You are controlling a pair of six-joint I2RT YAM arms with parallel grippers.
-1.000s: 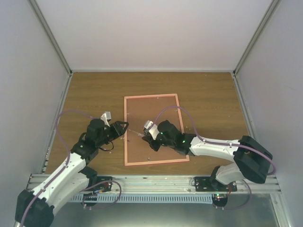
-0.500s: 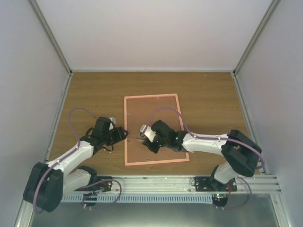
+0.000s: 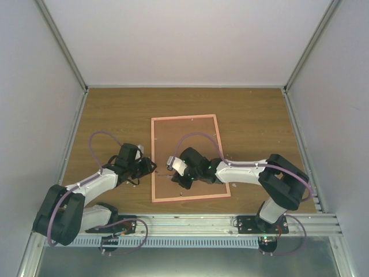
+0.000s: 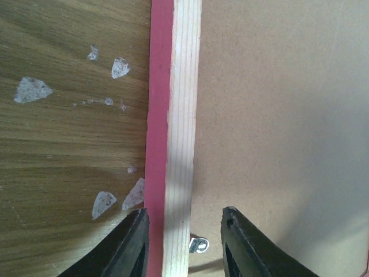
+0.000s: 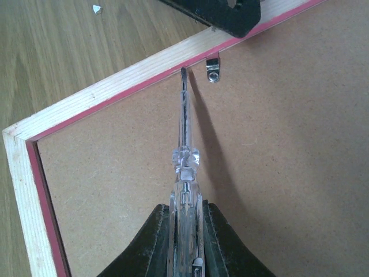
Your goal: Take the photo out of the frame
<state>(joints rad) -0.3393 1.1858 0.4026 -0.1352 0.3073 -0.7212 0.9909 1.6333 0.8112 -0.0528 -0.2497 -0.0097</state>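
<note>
Frame (image 3: 153,138) is lying face down around the middle of the table (image 3: 253,115), brown fibreboard back (image 5: 277,161) up, long sides running 12 to 6. With it flipped like that I can't see the photo at all.

Left gripper (image 4: 184,216) is at the frame's 9 o'clock rail, down toward the 8 o'clock end. On the wrist cam the fingers (image 4: 130,245) straddle that rail, one outside on the pink edge and one inside over the backing. The jaws are apart, with a visible gap on the inner side, so it isn't pinching anything as far as I can tell.

Right gripper (image 5: 185,210) is over the backing, just to the 3 o'clock side of the left one. It's clamped tight on a clear tool (image 5: 183,133) that looks like a little screwdriver. The tool points toward 9 o'clock, and its dark tip sits right at the inner edge of the wooden rail, just beside a small metal tab (image 5: 213,70) on the backing.

There are some white flecks (image 4: 29,89) on the table near the rail.
</note>
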